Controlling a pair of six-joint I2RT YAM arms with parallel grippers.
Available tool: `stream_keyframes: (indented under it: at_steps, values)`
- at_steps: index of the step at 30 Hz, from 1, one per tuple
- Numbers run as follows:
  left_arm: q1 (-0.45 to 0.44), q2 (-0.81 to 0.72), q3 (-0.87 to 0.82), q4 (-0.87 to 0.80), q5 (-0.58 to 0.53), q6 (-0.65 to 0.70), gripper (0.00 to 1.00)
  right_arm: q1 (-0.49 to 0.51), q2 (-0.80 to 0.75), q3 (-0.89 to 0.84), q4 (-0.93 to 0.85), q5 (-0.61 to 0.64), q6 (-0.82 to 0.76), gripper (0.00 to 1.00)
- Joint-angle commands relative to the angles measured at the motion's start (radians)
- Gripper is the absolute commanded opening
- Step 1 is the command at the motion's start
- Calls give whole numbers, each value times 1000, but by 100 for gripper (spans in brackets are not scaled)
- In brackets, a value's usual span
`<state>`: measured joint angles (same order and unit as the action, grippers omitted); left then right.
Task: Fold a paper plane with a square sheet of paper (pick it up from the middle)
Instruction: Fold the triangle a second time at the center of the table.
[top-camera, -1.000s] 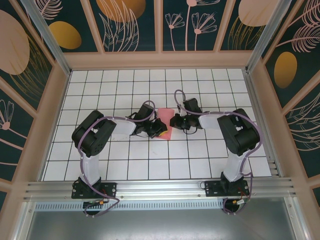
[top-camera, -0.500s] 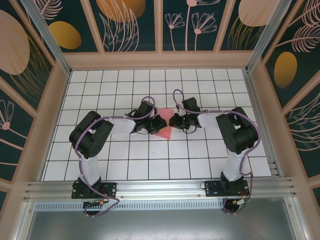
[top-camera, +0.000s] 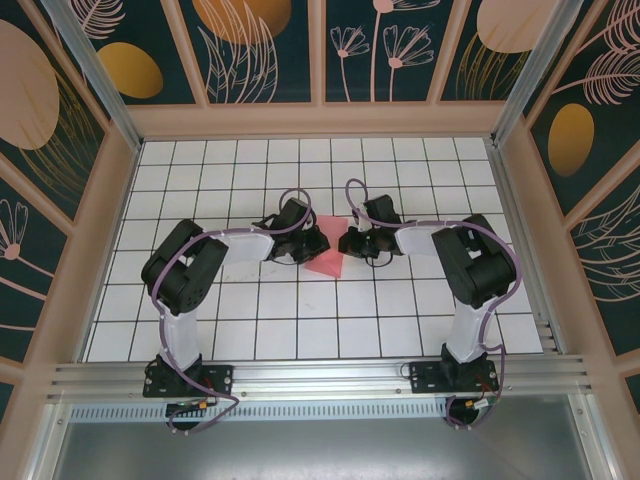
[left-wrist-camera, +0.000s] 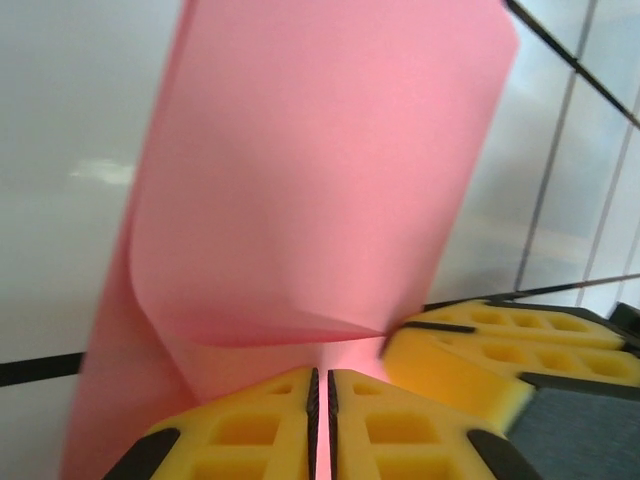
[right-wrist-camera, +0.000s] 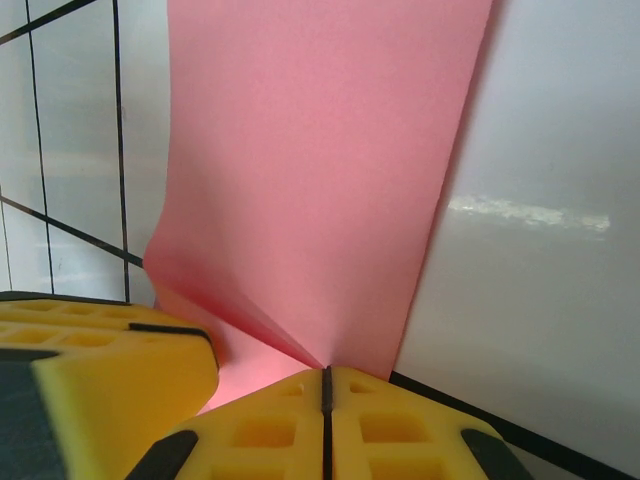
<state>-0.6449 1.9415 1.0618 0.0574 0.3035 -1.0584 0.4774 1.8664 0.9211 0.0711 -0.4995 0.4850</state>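
The square sheet of paper (top-camera: 329, 260) sits near the middle of the white gridded table (top-camera: 400, 300), between the two arms. It is plain pink and unmarked, and no longer flat: the wrist views show it rising from the pads in a smooth, curved panel, with a soft crease running out from the right claw's pinch point. The left claw (left-wrist-camera: 320, 385) is pressed together on one edge of the sheet. The right claw (right-wrist-camera: 325, 385) is clamped on it too, just beside the left one, their yellow pads nearly touching.
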Motion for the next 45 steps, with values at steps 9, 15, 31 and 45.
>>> stream_keyframes:
  at_steps: [9, 15, 31, 45]
  values:
    - [10, -1, -56, -23, -82, -41, 15, 9, -108, 9, -5, -41, -7, 11]
    - [9, -12, -81, 0, -99, -66, 15, 40, -191, -57, -29, -33, 1, 13]
    - [9, -30, -153, 63, -88, -85, 15, 145, -152, -117, -64, 8, 26, 11]
    - [9, -35, -178, 70, -90, -91, 14, 145, -94, -118, -78, 15, 23, 10]
